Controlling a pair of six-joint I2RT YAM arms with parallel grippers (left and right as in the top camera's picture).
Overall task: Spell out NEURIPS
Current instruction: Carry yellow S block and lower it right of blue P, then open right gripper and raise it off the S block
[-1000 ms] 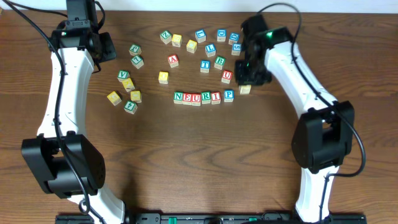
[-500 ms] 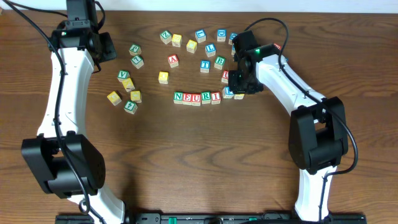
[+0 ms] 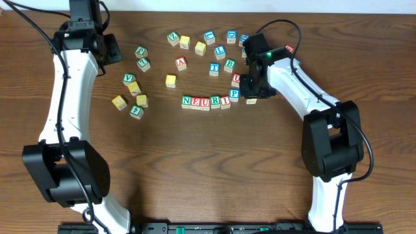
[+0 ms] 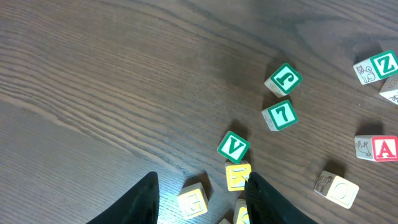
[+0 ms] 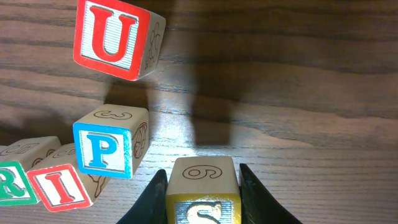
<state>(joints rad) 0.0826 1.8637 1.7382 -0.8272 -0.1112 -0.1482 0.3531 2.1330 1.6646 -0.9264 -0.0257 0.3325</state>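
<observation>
A row of blocks reads N E U R I point(image 3: 205, 102) at the table's middle. A blue P block point(image 3: 234, 95) sits at the row's right end, slightly above the line; it also shows in the right wrist view point(image 5: 102, 149). My right gripper point(image 3: 251, 91) is shut on a yellow S block point(image 5: 202, 193), held low just right of the P with a small gap. The S block also shows in the overhead view point(image 3: 251, 99). A red U block point(image 5: 115, 37) lies beyond it. My left gripper point(image 4: 202, 199) is open and empty above a yellow G block point(image 4: 193, 200).
Loose blocks lie across the far half of the table: green V point(image 4: 234, 147), yellow K point(image 4: 238, 176), J point(image 4: 283, 79), 7 point(image 4: 279, 116), Z point(image 4: 379, 65), red A point(image 4: 379, 148). Several more sit behind the row near T point(image 3: 214, 68) and L point(image 3: 220, 52).
My right gripper has moved left and down to the row's right end with the S block. The P block has shifted slightly up and left. The left arm has not moved.
</observation>
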